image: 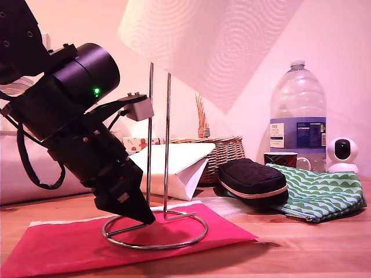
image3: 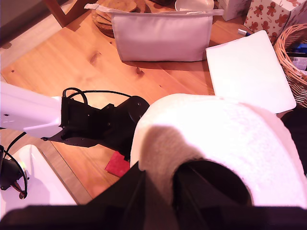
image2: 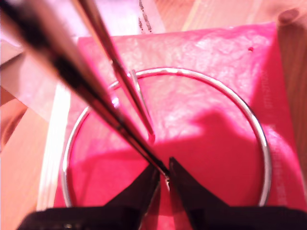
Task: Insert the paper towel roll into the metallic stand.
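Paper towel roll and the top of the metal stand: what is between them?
Nothing: in the exterior view the paper towel roll's hanging sheet covers the top of the stand, with no gap showing.

White swirl-embossed paper towel roll, chrome metallic stand, red envelope, green wave-patterned pouch.

**Paper in front of the stand's top, crowding at its foot**

The paper towel roll's hanging sheet hides the top of the metallic stand in the exterior view. Low down, my first gripper and its arm fill the side of the stand towards the exterior view's left, jaws closed at the base of one upright rod. Behind it sit a white paper bag and a wicker basket; a black pouch blocks the exterior view's right
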You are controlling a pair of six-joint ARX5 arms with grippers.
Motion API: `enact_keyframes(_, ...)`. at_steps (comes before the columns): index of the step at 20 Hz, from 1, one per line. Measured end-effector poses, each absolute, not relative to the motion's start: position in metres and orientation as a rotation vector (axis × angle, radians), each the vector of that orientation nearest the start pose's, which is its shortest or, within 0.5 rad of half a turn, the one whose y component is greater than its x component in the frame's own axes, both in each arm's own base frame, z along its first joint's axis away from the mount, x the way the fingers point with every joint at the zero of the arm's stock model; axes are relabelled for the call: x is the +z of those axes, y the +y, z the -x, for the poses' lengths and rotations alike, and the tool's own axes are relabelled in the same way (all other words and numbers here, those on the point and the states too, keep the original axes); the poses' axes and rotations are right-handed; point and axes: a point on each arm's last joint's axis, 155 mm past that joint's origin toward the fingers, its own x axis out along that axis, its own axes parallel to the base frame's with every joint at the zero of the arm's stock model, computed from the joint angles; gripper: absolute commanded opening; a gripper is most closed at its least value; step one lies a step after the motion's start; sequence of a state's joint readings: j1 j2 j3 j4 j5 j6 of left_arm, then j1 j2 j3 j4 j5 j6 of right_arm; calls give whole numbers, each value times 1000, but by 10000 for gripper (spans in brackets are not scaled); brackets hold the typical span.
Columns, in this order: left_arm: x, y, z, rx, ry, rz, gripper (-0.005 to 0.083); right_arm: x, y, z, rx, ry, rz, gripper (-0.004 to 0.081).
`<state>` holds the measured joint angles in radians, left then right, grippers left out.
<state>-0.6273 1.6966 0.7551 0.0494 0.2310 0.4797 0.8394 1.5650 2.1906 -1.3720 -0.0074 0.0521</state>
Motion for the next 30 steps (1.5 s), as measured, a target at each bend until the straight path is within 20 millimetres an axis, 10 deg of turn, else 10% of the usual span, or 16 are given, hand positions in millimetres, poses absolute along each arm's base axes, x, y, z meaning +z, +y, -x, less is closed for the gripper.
enact_keyframes(4,5,-266,-293,-1019,724,-610,323,388,275,-245,787,722,264,-13)
enact_keyframes(20,-1,-258,-274,-1011,850,-526,327,388,273,-248,768,716,271,-13)
enact_keyframes(30,32,-245,-266,-977,849,-493,316,389,272,-249,763,714,271,-13)
